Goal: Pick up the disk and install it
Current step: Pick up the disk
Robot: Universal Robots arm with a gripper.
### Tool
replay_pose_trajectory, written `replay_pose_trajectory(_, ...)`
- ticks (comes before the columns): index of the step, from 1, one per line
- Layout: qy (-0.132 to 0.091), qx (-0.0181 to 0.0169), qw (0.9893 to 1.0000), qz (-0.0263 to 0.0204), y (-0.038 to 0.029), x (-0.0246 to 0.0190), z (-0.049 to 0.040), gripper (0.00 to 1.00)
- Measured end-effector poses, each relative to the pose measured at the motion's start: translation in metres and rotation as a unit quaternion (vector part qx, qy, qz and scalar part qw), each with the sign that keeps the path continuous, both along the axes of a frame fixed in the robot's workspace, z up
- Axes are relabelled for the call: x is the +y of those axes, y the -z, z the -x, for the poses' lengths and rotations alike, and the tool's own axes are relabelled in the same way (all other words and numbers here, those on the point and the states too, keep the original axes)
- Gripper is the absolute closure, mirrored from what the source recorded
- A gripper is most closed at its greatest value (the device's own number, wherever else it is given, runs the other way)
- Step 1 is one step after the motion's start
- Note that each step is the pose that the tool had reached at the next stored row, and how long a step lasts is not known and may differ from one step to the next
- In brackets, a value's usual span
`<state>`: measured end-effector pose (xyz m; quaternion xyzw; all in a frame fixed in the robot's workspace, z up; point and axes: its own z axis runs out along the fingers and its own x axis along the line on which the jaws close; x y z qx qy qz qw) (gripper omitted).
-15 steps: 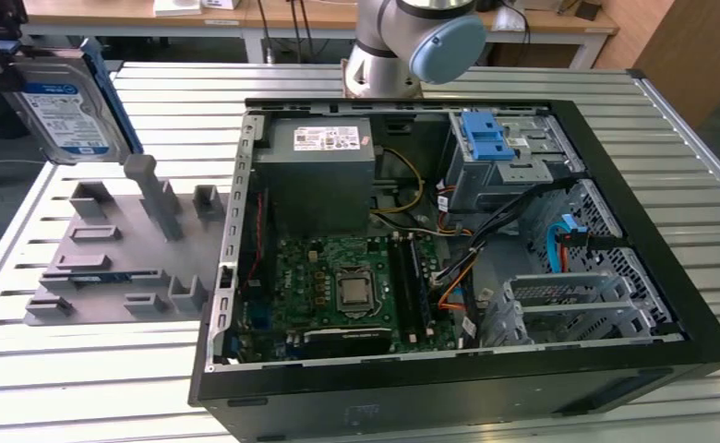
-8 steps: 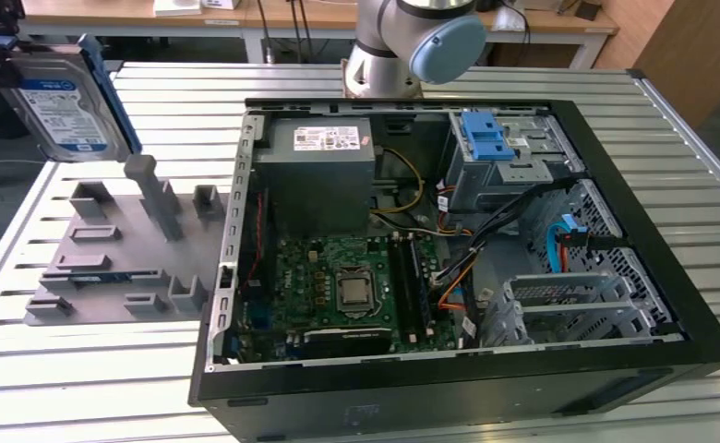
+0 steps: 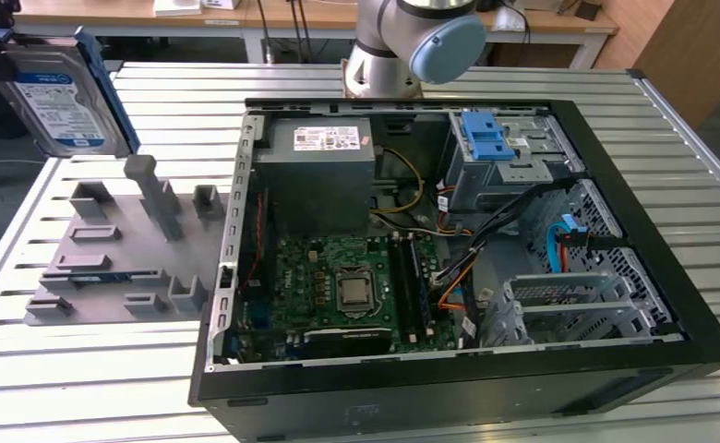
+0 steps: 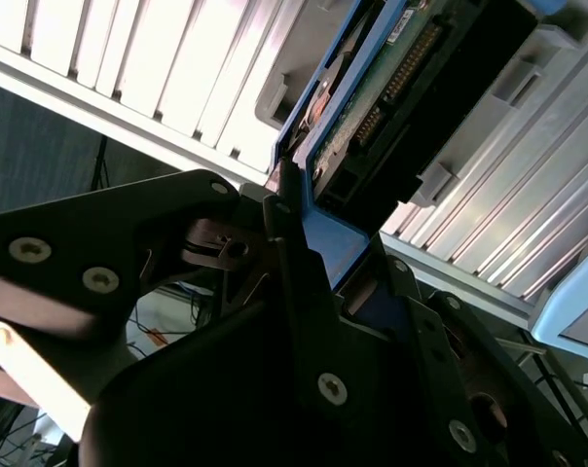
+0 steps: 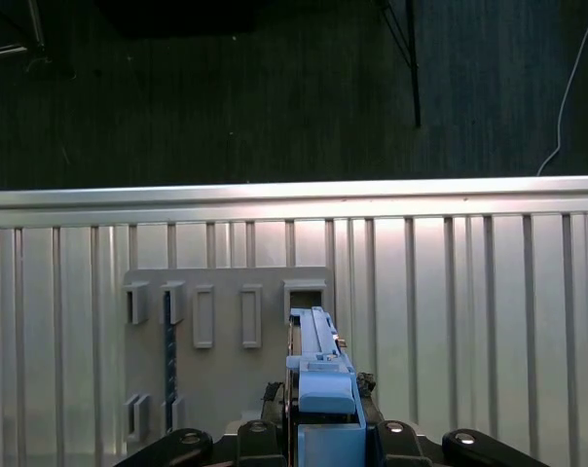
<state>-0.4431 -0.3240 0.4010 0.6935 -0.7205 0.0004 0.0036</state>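
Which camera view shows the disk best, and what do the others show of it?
The exterior view: the disk shows its broad labelled face, held up at that view's left. The second wrist view shows its circuit-board side, with one edge clamped in the pincer. The first wrist view shows it edge-on.

My arm [image 3: 378, 65] is a silver-grey tube with a round pale-blue cap [image 3: 447, 46] at the joint. My gripper [image 4: 299, 219] is matte black: flat angular plates, hinged links, and small silver screws [image 4: 332, 388] set into them.
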Motion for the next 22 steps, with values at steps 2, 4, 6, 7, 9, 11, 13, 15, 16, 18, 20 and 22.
replay_pose_trajectory(2,0.0,0.0,1.0,0.0,-0.002,0.0,0.0,0.64)
replay_pose_trajectory(4,0.0,0.0,1.0,0.0,-0.0042,0.0,0.0,0.64)
replay_pose_trajectory(6,0.0,0.0,1.0,0.0,-0.0063,0.0,0.0,0.64)
replay_pose_trajectory(7,0.0,0.0,1.0,0.0,-0.0073,0.0,0.0,0.64)
replay_pose_trajectory(9,0.0,0.0,1.0,0.0,-0.0092,0.0001,0.0,0.64)
replay_pose_trajectory(11,0.0,0.0,1.0,0.0,-0.0112,0.0001,0.0,0.64)
replay_pose_trajectory(13,0.0,0.0,1.0,0.0,-0.0132,0.0002,0.0,0.64)
replay_pose_trajectory(15,0.0,0.0,1.0,0.0,-0.0153,0.0002,0.0,0.64)
replay_pose_trajectory(16,0.0,0.0,1.0,0.0,-0.0163,0.0002,0.0,0.64)
replay_pose_trajectory(18,0.0,0.0,1.0,0.0,-0.0184,0.0002,0.0,0.64)
replay_pose_trajectory(20,0.0,0.0,1.0,0.0,-0.0204,0.0002,0.0,0.64)
replay_pose_trajectory(22,0.0,0.0,1.0,0.0,-0.0224,0.0002,0.0,0.64)
